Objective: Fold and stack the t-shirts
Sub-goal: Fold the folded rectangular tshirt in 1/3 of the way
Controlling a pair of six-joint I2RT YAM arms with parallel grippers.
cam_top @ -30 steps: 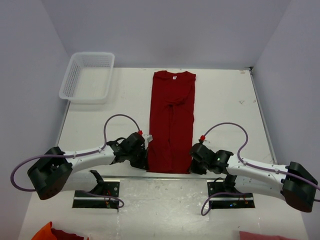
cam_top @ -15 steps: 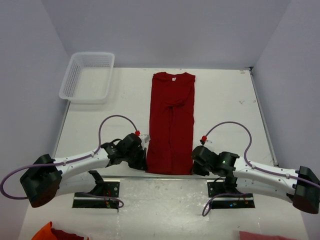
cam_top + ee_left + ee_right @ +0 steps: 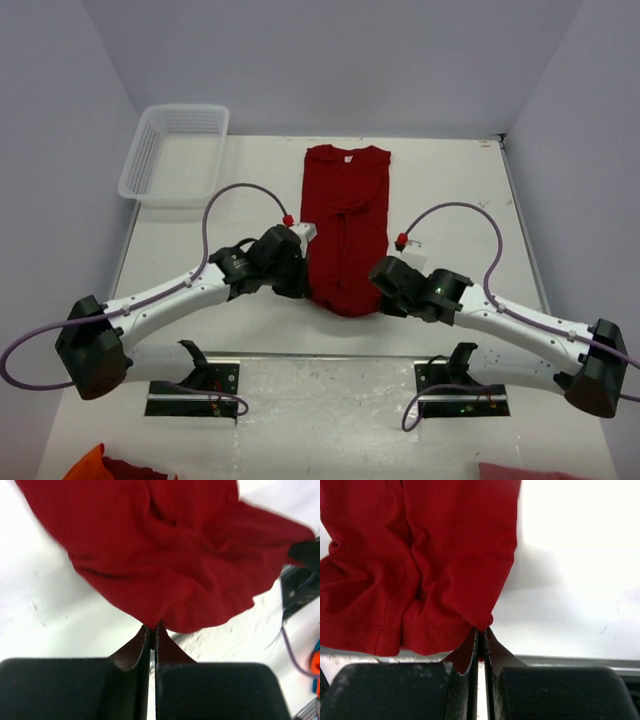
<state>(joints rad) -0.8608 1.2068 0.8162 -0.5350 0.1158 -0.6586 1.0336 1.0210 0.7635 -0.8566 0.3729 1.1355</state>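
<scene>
I have the left claw (image 3: 151,630) pinched tight on the near left corner of the t-shirt (image 3: 345,215), its fingers pressed together with only a sliver of red hem between them. The right claw (image 3: 481,632) is clamped the same way on the near right corner. The shirt lies lengthwise down the middle of the table (image 3: 460,200), folded into a narrow strip. Its collar is at the far end, where the small white label (image 3: 350,156) shows. Its near end bunches and sags between my two claws. A white basket (image 3: 175,152) sits at the far left corner, well apart from the shirt.
</scene>
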